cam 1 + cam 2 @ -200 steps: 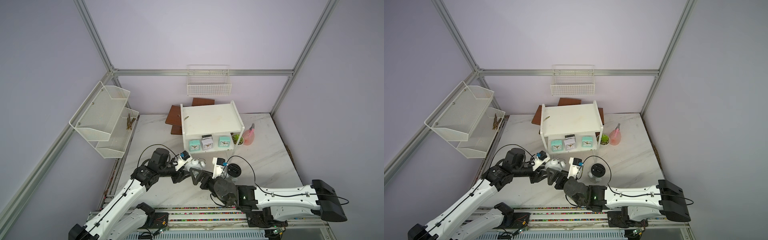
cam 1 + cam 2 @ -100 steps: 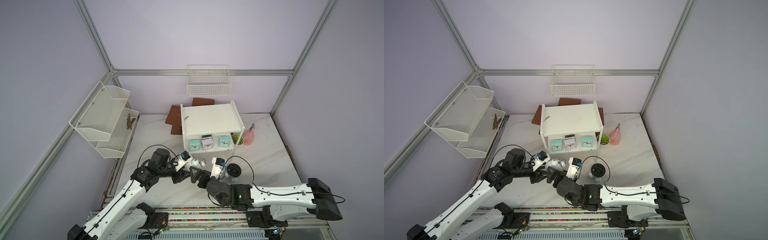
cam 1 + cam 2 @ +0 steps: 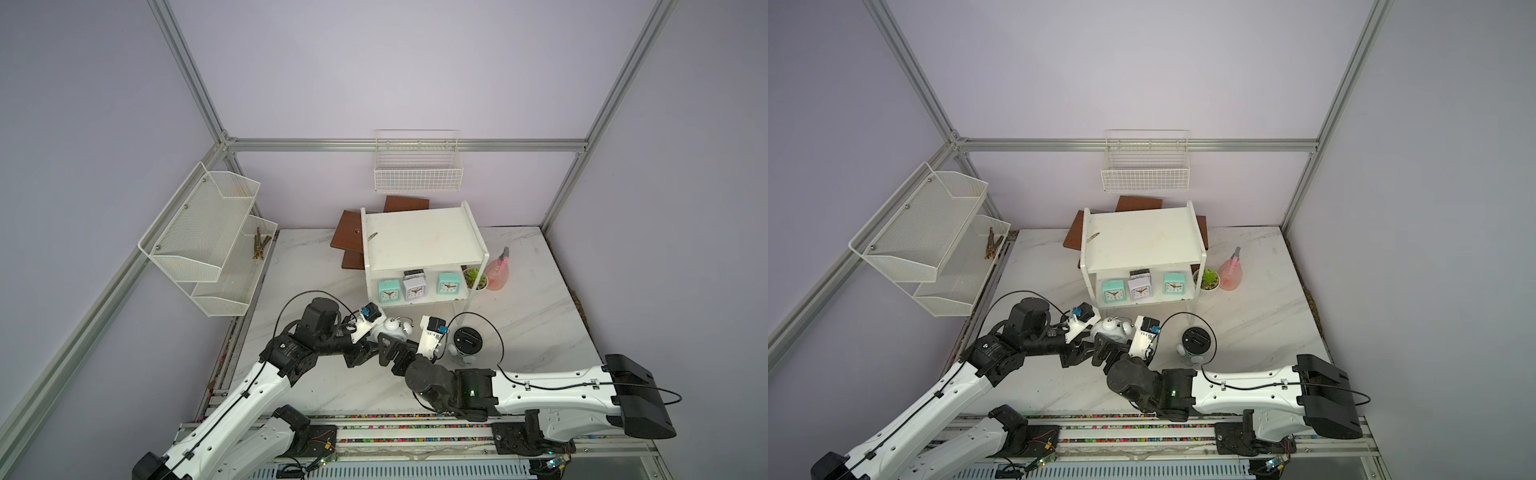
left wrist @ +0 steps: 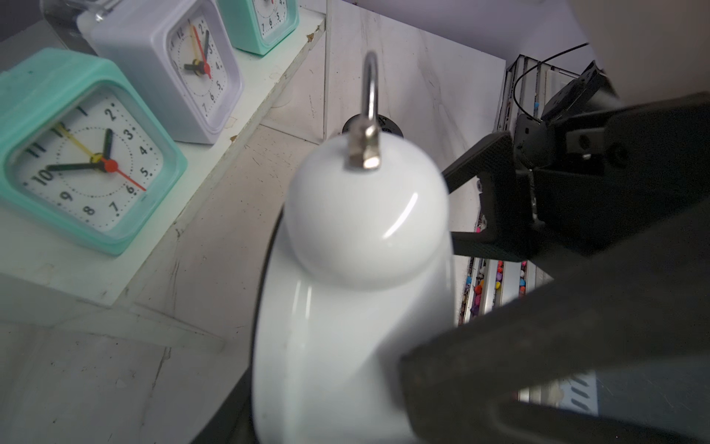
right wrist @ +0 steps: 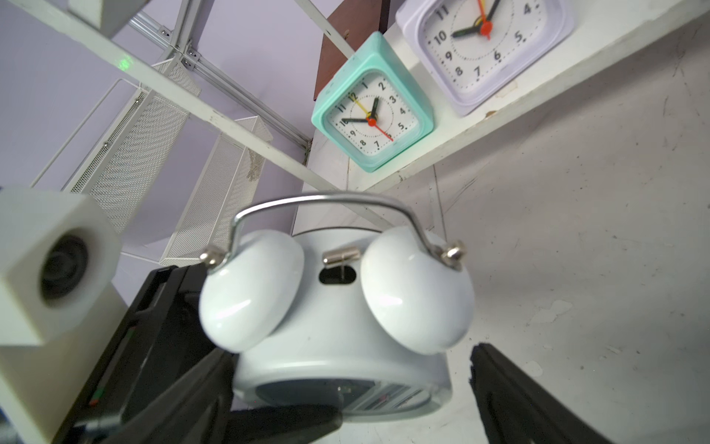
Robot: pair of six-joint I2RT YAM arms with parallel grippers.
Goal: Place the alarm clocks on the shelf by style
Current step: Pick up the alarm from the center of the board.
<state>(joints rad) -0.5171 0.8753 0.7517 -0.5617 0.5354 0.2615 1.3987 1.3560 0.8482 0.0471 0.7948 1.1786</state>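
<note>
3 sq. clocks point(image 3: 414, 287) are set on shelf's point(image 3: 419, 239) lower board; twin-bell clock point(image 3: 393, 327) is clamped by left gripper point(image 3: 380, 336); right gripper point(image 3: 397, 348) splayed; 2nd twin-bell point(image 3: 467, 341) unplaced.

Bearings from the shelf point(image 3: 419, 237), 12 o'clock = back wall.
- Shelf stands mid-table point(image 3: 540, 316), toward the back.
- Lower board, front row: left square clock point(image 3: 389, 290), middle square clock point(image 3: 414, 287), right square clock point(image 3: 447, 284).
- 7 o'clock, just before the front edge: twin-bell clock point(image 3: 392, 325).
- 5 o'clock, on the table: second twin-bell clock point(image 3: 467, 341).
- 4 o'clock, beside the post: potted plant point(image 3: 476, 279), with the spray bottle point(image 3: 498, 274) just beyond.
- 11 o'clock, behind: flat panels point(image 3: 349, 235).
- 12 o'clock, on the wall: wire basket point(image 3: 417, 174).
- 9 o'clock, well apart: mesh rack point(image 3: 208, 232).
</note>
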